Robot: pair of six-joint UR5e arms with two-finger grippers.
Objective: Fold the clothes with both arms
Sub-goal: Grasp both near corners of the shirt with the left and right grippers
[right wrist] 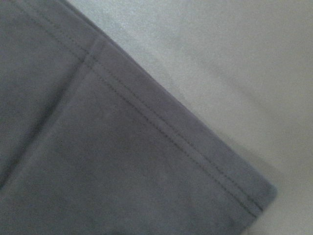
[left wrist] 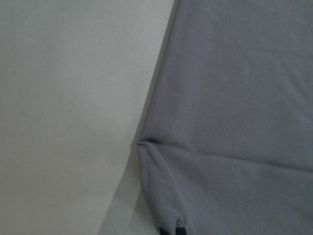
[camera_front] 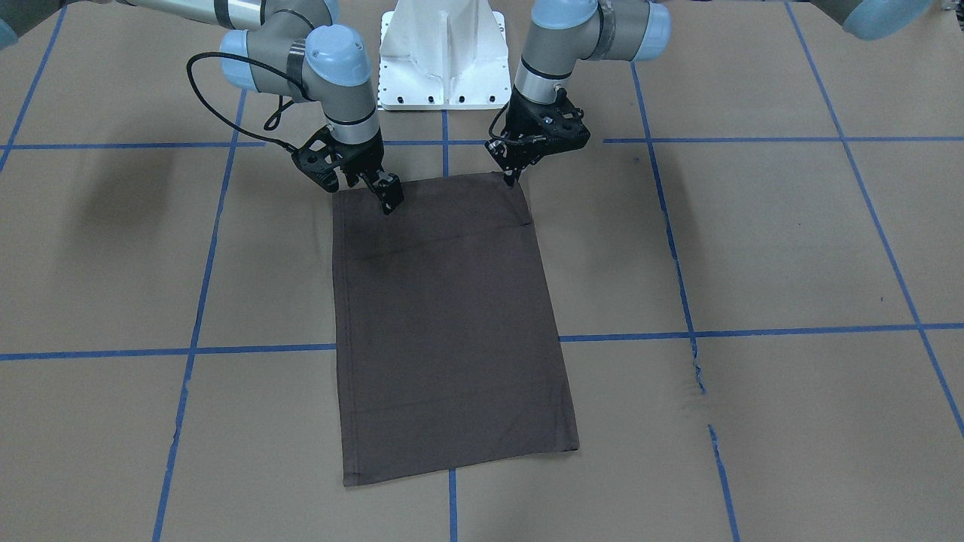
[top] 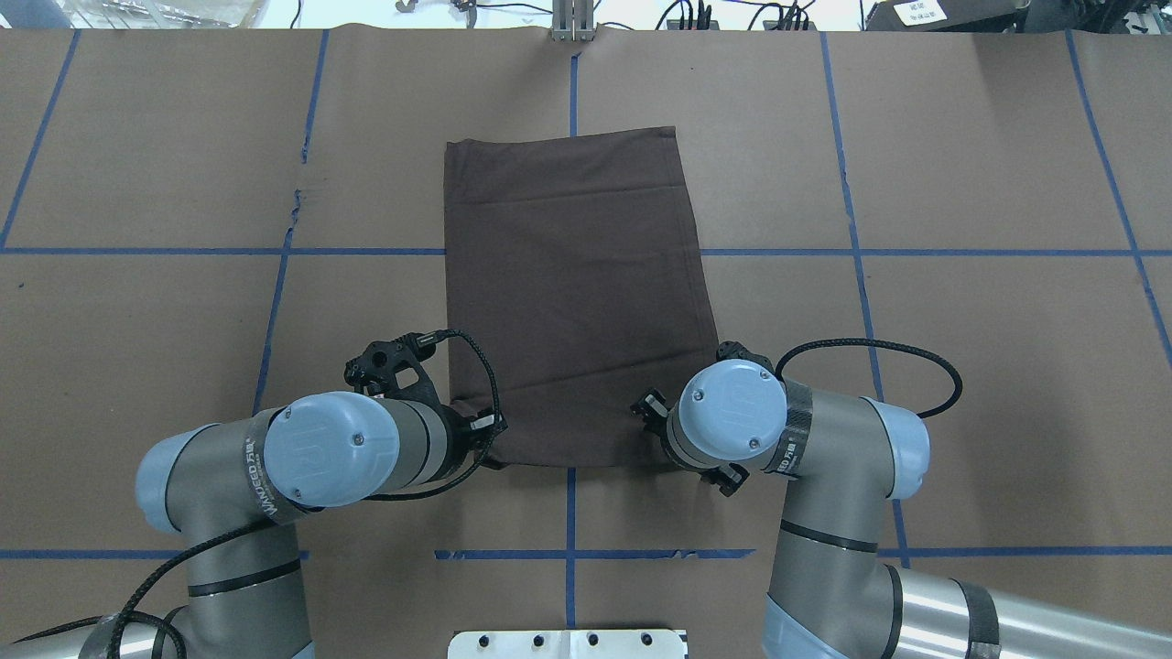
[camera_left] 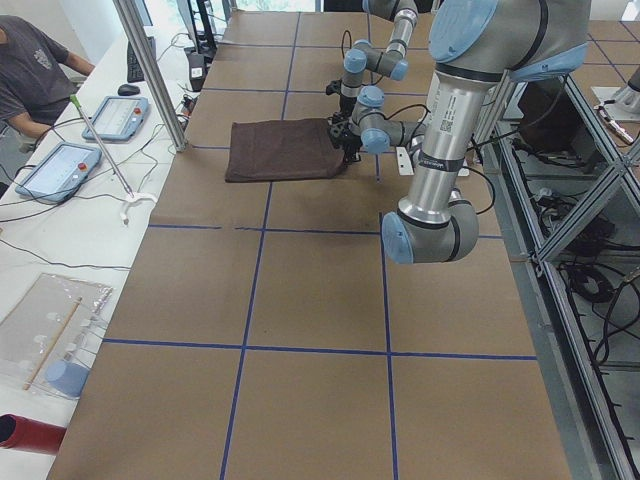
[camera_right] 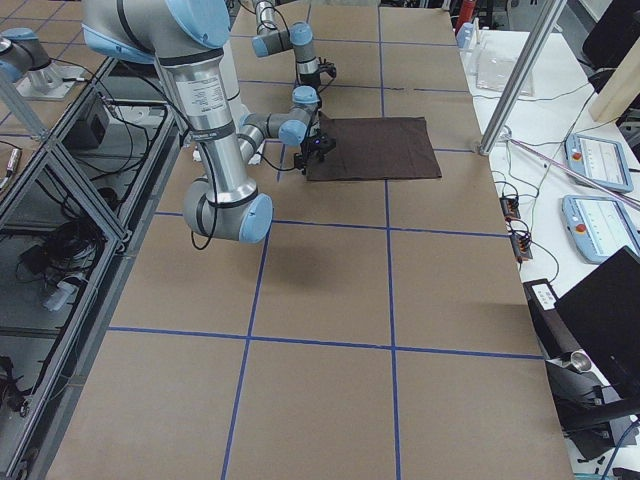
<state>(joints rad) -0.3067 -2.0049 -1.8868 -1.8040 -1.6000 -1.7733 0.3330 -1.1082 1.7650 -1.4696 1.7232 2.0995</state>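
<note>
Holding one T-shirt [camera_front: 452, 324] (apparently): left pincer [camera_front: 514, 178].

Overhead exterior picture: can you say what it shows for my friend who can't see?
A dark brown T-shirt, folded into a long rectangle, lies on a brown table marked with blue tape lines. The left gripper and right gripper reach in from the bottom to its near edge.

Even, diffuse light; soft wrist views.
The desk [camera_front: 753, 241] is evenly lit with only faint, blurred shadows; the overhead view's top edge blows out white. Both wrist views are grainy, washed-out and slightly soft, turning the brown T-shirt [left wrist: 234, 98] grey-violet.
</note>
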